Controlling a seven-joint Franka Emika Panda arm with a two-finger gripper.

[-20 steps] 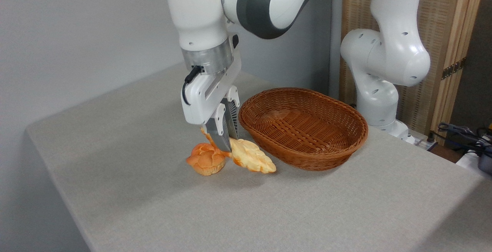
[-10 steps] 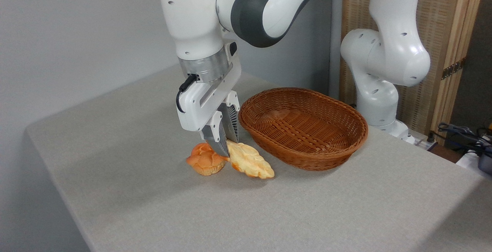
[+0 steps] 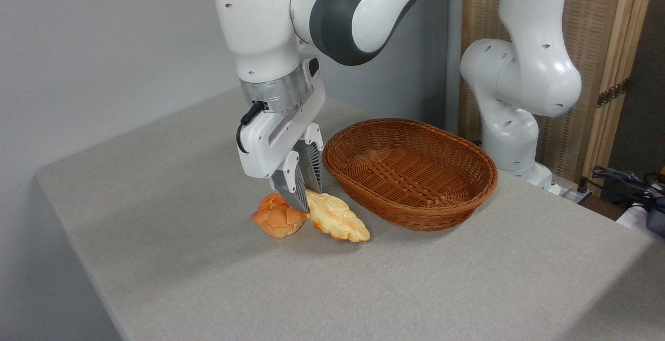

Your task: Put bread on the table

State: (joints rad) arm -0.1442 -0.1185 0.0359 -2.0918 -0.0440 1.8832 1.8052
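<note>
Gripper (image 3: 306,199) has let go and moved down slightly since a second ago, fingers now spread above the bread (image 3: 336,220), which lies flat on the table (image 3: 208,278) at the basket's (image 3: 410,172) 8 o'clock, touching a bun (image 3: 278,217). Placement looks done.

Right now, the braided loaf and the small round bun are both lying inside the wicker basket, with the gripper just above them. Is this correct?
Not quite. The camera view shows the braided loaf and the small round bun lying on the table, left of the wicker basket, which is empty. The gripper is indeed just above them.
</note>
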